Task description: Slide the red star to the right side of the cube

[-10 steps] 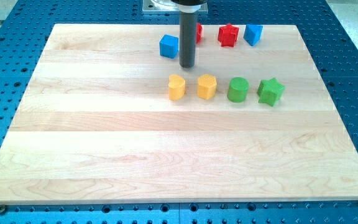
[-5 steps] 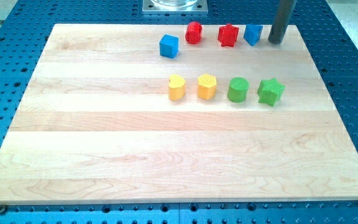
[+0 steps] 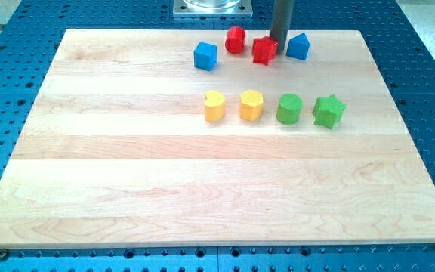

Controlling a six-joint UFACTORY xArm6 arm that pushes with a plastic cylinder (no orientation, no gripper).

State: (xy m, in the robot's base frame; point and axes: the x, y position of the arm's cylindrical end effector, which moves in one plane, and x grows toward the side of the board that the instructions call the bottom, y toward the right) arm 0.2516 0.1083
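Note:
The red star (image 3: 264, 50) lies near the view's top, between a red cylinder (image 3: 236, 39) on its left and a blue block (image 3: 298, 47) on its right. The blue cube (image 3: 205, 56) sits further left of the red cylinder. My tip (image 3: 279, 41) stands just right of and slightly behind the red star, touching its upper right edge, with the blue block close on the tip's right.
A row of blocks lies below: a yellow heart (image 3: 214, 106), a yellow hexagon (image 3: 251, 105), a green cylinder (image 3: 288, 109) and a green star (image 3: 328, 111). The wooden board (image 3: 127, 189) ends close behind the top blocks.
My tip moved from beside the blue cube to the far right, then back left between the blue block and the red star. The red star slid down-left; the blue block shifted slightly.

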